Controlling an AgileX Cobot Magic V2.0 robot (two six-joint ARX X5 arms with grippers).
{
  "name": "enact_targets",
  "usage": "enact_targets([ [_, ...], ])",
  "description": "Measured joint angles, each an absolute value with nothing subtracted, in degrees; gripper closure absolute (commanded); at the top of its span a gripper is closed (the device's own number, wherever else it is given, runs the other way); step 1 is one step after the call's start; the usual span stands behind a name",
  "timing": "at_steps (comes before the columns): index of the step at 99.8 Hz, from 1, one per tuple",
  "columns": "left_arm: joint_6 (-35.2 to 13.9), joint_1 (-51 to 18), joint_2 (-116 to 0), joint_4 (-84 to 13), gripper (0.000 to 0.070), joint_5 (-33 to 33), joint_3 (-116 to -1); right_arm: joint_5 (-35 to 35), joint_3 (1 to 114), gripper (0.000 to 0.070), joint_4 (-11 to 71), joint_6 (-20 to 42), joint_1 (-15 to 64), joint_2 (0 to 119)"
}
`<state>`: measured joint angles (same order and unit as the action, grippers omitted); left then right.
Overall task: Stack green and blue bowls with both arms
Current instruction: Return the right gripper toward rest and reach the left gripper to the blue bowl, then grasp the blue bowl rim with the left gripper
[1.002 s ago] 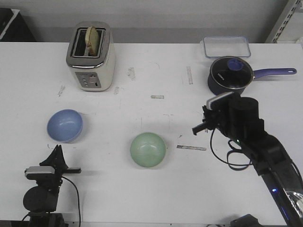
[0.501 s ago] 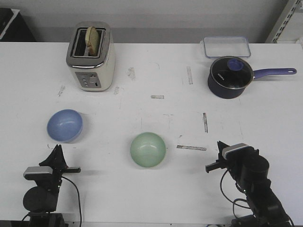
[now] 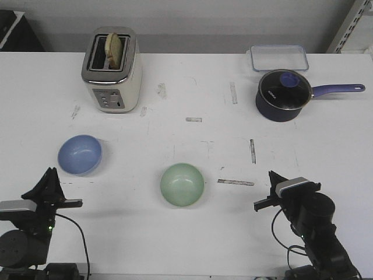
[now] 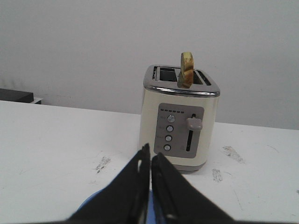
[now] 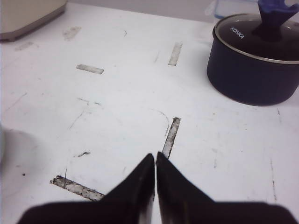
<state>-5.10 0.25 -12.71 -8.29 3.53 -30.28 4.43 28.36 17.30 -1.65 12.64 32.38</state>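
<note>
The green bowl (image 3: 182, 184) is sitting upright near the table's (image 3: 175, 76) centre, slightly toward the near edge, with nothing inside it. The blue bowl (image 3: 80, 154) is resting well apart from it, at about its ten o'clock, also unfilled. The left gripper (image 3: 50, 177) is hovering high at the blue bowl's seven o'clock, fingers pressed together and holding nothing; the left wrist view shows its tips (image 4: 150, 156) meeting above the bowl's blue rim (image 4: 88, 207), pointing at the toaster (image 4: 180, 119). The right gripper (image 3: 272, 178) is hanging at the green bowl's three o'clock, well clear of it, its tips (image 5: 155, 161) likewise pressed together with nothing between them, facing the saucepan (image 5: 254, 60).
</note>
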Motion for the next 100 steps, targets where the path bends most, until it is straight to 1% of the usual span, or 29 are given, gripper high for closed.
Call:
enact_targets([
  [15,-5.1,0.3,-24.3,-15.2,0.0396,3.5,-45.3,4.4,28.4,0.0700,17.3,-1.7,12.6,32.7],
  [19,-5.0,0.3,-27.3,-16.9,0.0335,3.5,-49.0,4.4,28.4,0.0700,17.3,-1.7,12.6,32.8],
  [28,-5.0,0.3,-33.7,-21.3,0.0160,3.5,-56.1,4.4,28.4,0.0700,17.3,-1.7,12.6,33.1],
  [31,-5.0,0.3,-35.8,-22.9,0.0121,3.5,-58.1,4.4,28.4,0.0700,17.3,-1.7,12.6,33.2],
  [36,-5.0,0.3,-39.1,-25.3,0.0088,3.5,-61.0,4.4,28.4,0.0700,17.3,-1.7,12.6,33.2],
  [46,-5.0,1.2,-45.0,-28.8,0.0088,3.5,-64.8,4.4,28.4,0.0700,17.3,-1.7,12.6,33.2],
  [58,-5.1,3.9,-51.3,-31.6,0.0088,2.3,-65.5,4.4,28.4,0.0700,17.3,-1.7,12.6,33.2],
  [74,-5.3,10.5,-60.7,-37.8,0.0089,-4.5,-65.5,4.4,28.4,0.0700,17.3,-1.7,12.6,33.2],
  [85,-5.3,15.5,-67.3,-39.9,0.0089,-9.5,-65.5,4.4,28.4,0.0700,17.3,-1.7,12.6,33.2],
  [91,-5.3,17.6,-70.9,-40.4,0.0089,-10.6,-65.5,4.4,28.4,0.0700,17.3,-1.7,12.6,33.2],
  [100,-5.3,19.9,-75.6,-40.7,0.0095,-10.7,-65.5,4.4,28.4,0.0700,17.3,-1.7,12.6,33.2],
])
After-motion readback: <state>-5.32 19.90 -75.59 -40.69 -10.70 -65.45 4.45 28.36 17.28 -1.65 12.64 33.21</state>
